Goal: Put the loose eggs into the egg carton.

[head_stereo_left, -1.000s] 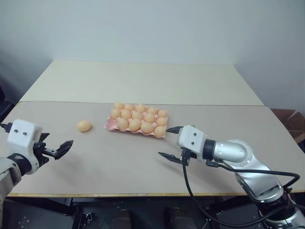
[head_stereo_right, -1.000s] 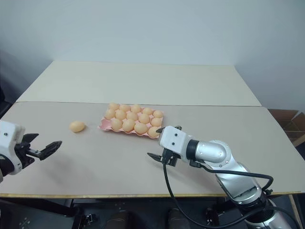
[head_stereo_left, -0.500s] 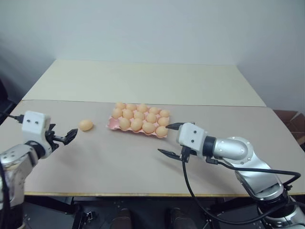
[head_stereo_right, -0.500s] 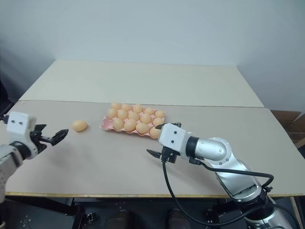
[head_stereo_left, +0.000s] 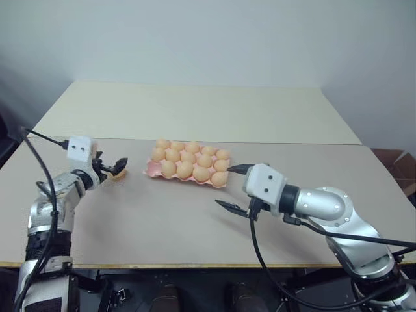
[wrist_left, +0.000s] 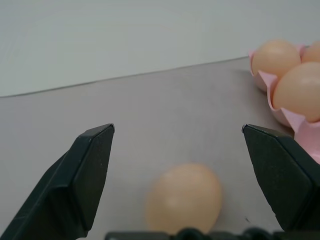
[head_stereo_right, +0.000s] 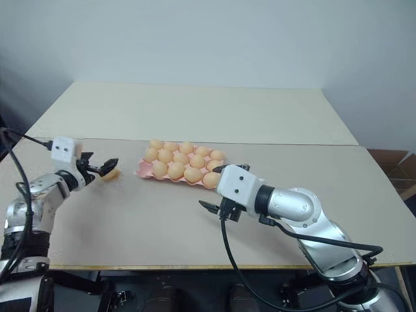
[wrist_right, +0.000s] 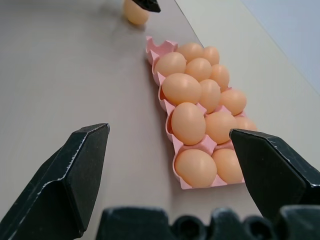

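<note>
One loose egg (head_stereo_left: 118, 173) lies on the tan table left of the egg carton (head_stereo_left: 151, 170). My left gripper (head_stereo_left: 120, 166) is open and level with the egg, which sits low between the fingers (wrist_left: 184, 197) without touching either. The pink carton holds several eggs (wrist_right: 181, 88), and its corner pocket (wrist_right: 160, 46) nearest the loose egg is bare. My right gripper (head_stereo_left: 223, 186) is open and empty, hovering in front of the carton's right end; the carton lies between its fingers in the right wrist view.
A second, paler table (head_stereo_left: 195, 110) adjoins the far edge of the tan one (head_stereo_left: 162, 221). A black cable (head_stereo_left: 45, 138) trails off the left wrist. Open tabletop lies in front of the carton, between the two arms.
My left gripper has reached forward and right across the table, from well short of the loose egg to having it between its open fingers. The right gripper has held its place.
</note>
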`<state>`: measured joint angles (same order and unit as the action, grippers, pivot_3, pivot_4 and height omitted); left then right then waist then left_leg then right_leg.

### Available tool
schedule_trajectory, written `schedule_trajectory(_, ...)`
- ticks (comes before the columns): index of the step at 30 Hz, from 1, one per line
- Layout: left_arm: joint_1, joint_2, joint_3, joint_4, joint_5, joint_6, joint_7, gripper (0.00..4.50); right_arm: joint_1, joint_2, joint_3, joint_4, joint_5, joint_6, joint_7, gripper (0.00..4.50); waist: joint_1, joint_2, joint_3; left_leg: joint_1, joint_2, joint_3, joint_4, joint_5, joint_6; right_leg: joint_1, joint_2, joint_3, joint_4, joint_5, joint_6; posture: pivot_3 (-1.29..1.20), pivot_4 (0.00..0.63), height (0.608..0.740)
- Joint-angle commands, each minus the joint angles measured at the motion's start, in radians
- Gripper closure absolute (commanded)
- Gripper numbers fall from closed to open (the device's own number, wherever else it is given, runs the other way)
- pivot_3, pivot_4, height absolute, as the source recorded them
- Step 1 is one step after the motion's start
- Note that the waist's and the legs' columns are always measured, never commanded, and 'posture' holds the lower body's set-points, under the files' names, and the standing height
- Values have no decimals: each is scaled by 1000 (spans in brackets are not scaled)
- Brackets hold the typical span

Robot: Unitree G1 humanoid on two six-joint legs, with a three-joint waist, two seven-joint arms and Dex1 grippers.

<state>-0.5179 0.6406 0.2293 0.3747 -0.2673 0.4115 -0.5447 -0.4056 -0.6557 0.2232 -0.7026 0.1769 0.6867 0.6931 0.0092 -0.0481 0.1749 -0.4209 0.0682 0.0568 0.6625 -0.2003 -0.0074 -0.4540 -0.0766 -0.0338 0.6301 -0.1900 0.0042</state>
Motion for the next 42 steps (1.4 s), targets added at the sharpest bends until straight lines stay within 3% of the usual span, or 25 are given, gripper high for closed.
schedule_trajectory(1,-34,-3,-21,69,24,-58,-30,35,6,-12,-28,-51,-6,14,-19,0,0,0,0,0,0,0,0,0,0,0,0,0,0,0,0,0,150,740)
schedule_trajectory(8,-68,-13,-56,152,64,-83,-39,35,7,-11,-36,-70,4,38,-36,0,1,0,0,0,0,0,0,0,0,0,0,0,0,0,0,0,150,740)
schedule_trajectory(12,-64,-17,-54,152,61,-84,-62,845,11,-20,-23,-63,-12,30,-37,0,2,0,0,0,0,0,0,0,0,0,0,0,0,0,0,0,150,740)
schedule_trajectory(17,-43,-21,-57,124,69,-87,-66,2463,13,-16,-20,-62,-7,29,-37,0,1,0,0,0,0,0,0,0,0,0,0,0,0,0,0,0,150,740)
schedule_trajectory(30,-7,-77,-32,-197,-69,-67,-140,2463,13,-13,-14,-54,-18,20,-43,0,3,0,0,0,0,-1,0,0,0,0,0,0,0,0,0,0,150,740)
schedule_trajectory(41,-80,-92,-117,-111,-40,-60,-198,2463,37,-7,-15,-85,-20,63,-78,0,0,0,0,0,0,0,0,0,0,0,0,0,0,0,0,0,150,740)
schedule_trajectory(42,-82,-91,-122,-109,-42,-53,-207,2194,40,-8,-15,-88,-20,65,-80,0,0,0,0,0,0,0,0,0,0,0,0,0,0,0,0,0,150,740)
